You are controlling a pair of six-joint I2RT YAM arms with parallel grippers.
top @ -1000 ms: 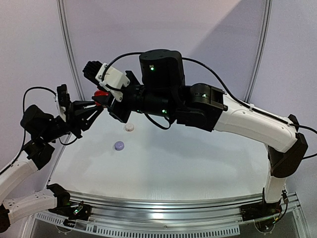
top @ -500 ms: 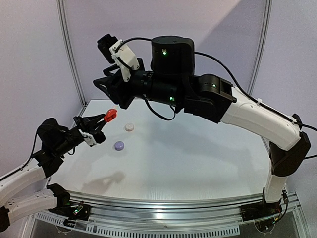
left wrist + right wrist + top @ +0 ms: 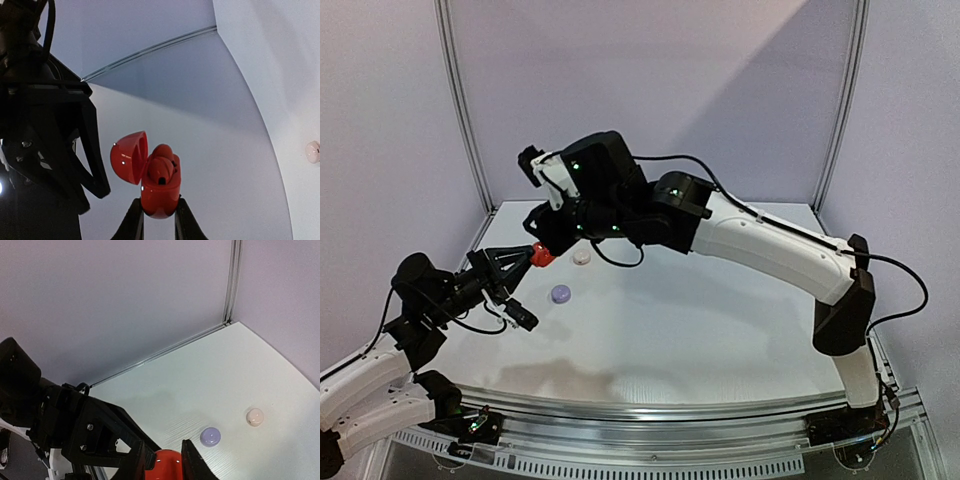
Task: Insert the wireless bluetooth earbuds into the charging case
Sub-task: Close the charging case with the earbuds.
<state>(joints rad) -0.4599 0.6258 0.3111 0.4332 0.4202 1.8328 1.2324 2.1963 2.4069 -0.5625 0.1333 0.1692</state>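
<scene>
Left wrist view shows the task's thing best: the red charging case [image 3: 160, 192] is pinched low on its body by the left gripper [image 3: 159, 212], jaws narrow and clamped on it, held up off the table [image 3: 720, 330]. Its lid [image 3: 127, 157] stands hinged open to the left. Red-orange earbuds [image 3: 161, 167] appear to sit in the wells, though I cannot tell whether both are fully seated.

The right gripper [image 3: 165, 462] hangs right beside the case. In the right wrist view its fingers stand a little apart with the red shell between them. Whether they press on it or only flank it cannot be told.

In the top external view a lavender case [image 3: 560, 293] and a white case [image 3: 582, 257] lie shut on the table, near each other and just beyond the held case. No loose buds show anywhere, lavender or white.

My judgement is that the red pair is in or nearly in, and the lid is left to close. The other two cases either hold their buds already or have yet to be dealt with; their shut lids hide which.
</scene>
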